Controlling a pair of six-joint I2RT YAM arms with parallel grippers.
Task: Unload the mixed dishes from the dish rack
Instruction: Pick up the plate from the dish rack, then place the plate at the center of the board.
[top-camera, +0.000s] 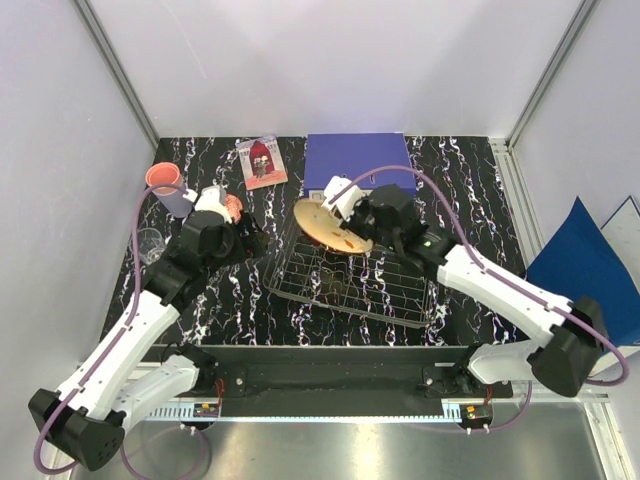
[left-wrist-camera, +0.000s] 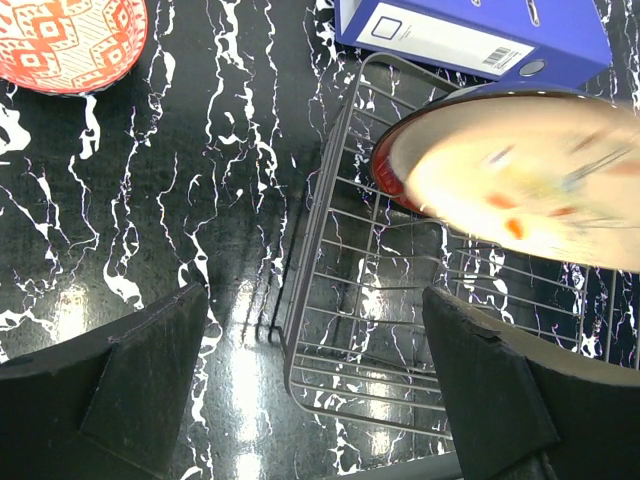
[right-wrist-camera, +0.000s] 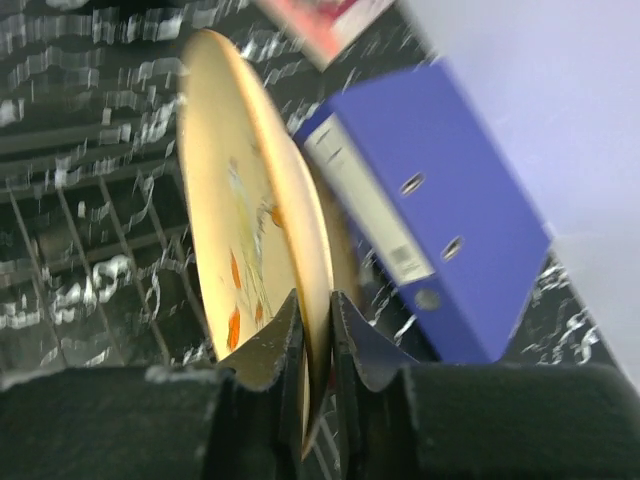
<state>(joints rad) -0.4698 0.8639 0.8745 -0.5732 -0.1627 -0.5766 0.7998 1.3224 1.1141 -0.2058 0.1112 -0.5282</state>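
Overhead | black white-veined tabletop (top-camera: 240, 310) under dish rack (top-camera: 340, 285) | white walls (top-camera: 330, 60), blue binder (top-camera: 355, 155)

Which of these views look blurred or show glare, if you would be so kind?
Left wrist view: the cream painted plate is smeared with blur, and glare brightens the table beside the dish rack. Right wrist view: soft throughout, the blue binder and rack wires streaked. Top external view: sharp and evenly lit.

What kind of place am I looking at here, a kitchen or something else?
Probably a lab test booth, not a kitchen: plain white walls box in a black marbled table, two robot arms are bolted at its near edge, and a dish rack sits near an office binder.
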